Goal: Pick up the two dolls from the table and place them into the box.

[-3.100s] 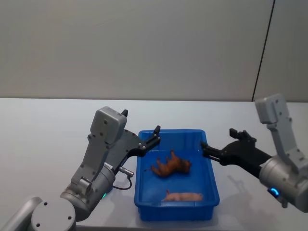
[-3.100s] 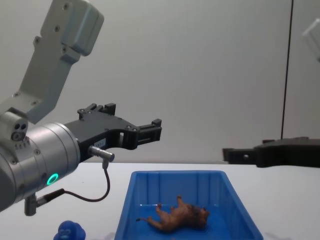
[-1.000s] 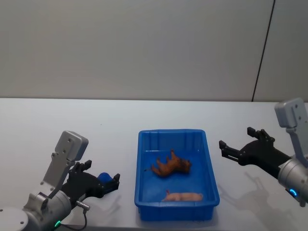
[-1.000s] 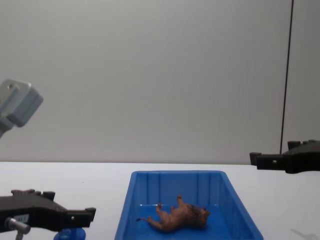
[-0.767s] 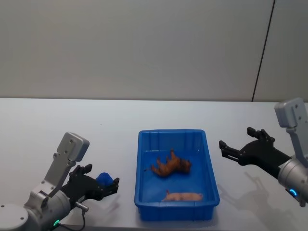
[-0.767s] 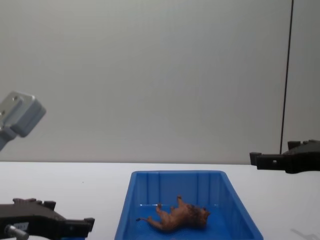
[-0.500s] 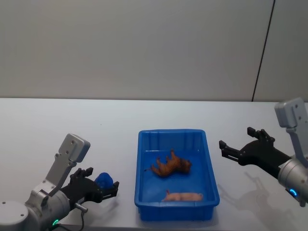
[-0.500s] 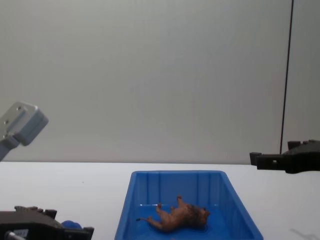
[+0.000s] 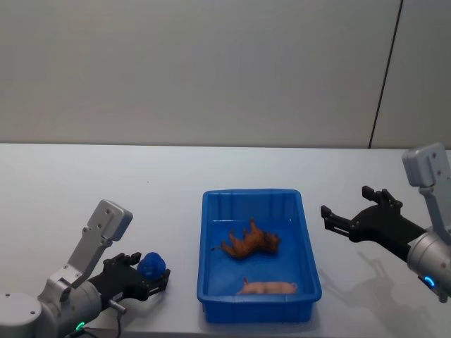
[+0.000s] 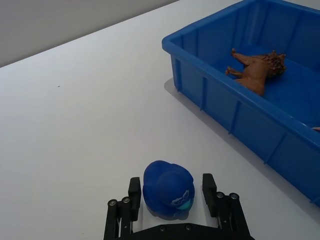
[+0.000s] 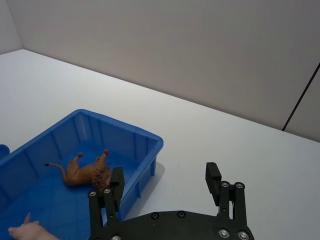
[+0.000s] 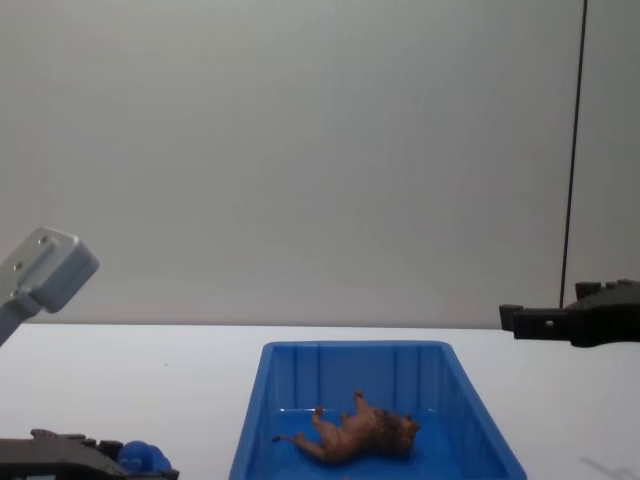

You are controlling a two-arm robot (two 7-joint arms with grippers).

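The brown lion doll [image 9: 250, 241] lies on its side inside the blue box [image 9: 251, 192], also seen in the left wrist view [image 10: 257, 70] and the chest view [image 12: 355, 435]. The blue rounded doll [image 9: 151, 265] sits on the white table [image 9: 84, 190] left of the box. My left gripper [image 10: 171, 184] is low at the table and open. One of its fingers [image 10: 134, 189] stands on each side of the blue doll [image 10: 167, 187], with a small gap. My right gripper [image 9: 345, 204] hovers open to the right of the box, holding nothing.
A pale pink toy [image 9: 268, 287] lies in the box near its front wall. The box's near wall [image 10: 220, 95] stands close to the right of the left gripper. Bare tabletop stretches behind and to the left of the blue doll.
My left gripper left the box's rim, swung left and sank to the table around the blue doll. The right gripper pulled back from the box and has since held still.
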